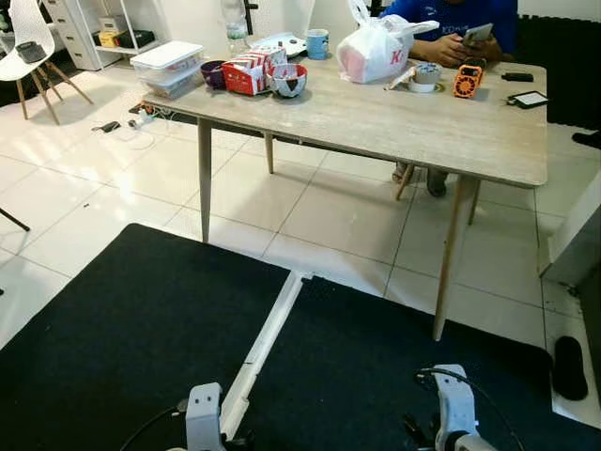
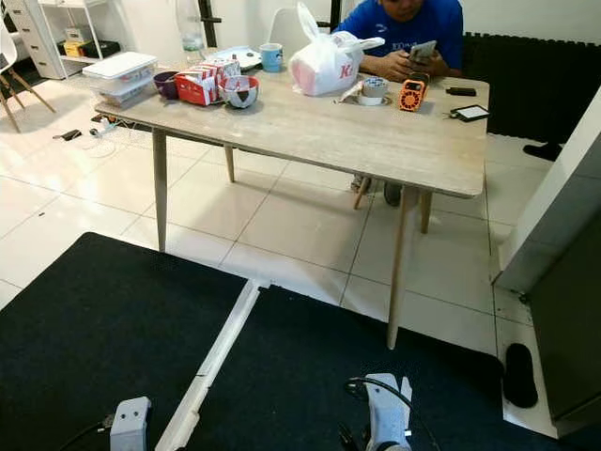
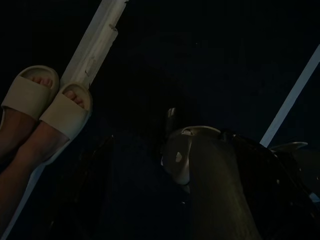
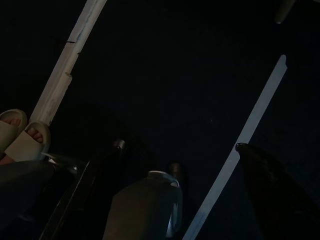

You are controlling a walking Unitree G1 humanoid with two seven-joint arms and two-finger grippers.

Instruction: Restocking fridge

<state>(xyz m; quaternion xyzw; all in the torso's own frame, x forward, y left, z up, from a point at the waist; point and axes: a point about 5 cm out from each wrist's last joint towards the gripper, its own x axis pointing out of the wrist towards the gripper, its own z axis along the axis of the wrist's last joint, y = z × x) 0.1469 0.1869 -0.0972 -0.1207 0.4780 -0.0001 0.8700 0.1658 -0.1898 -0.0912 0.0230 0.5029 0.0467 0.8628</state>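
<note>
While arms hang, table [image 1: 394, 122] runs crosswise.

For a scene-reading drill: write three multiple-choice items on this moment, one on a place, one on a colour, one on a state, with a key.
1. Where is the white plastic bag?
A. on the floor mat
B. on the wooden table
C. on the white chair

2. What colour is the mug at the table's far edge?
A. light blue
B. yellow
C. black

3. What is the seated person doing?
A. standing at the shelf
B. carrying the bag
C. holding a phone

Key: 1 B, the bag rests on the tabletop; 2 A, the mug is pale blue; 3 C, both hands hold a phone above the table.
</note>
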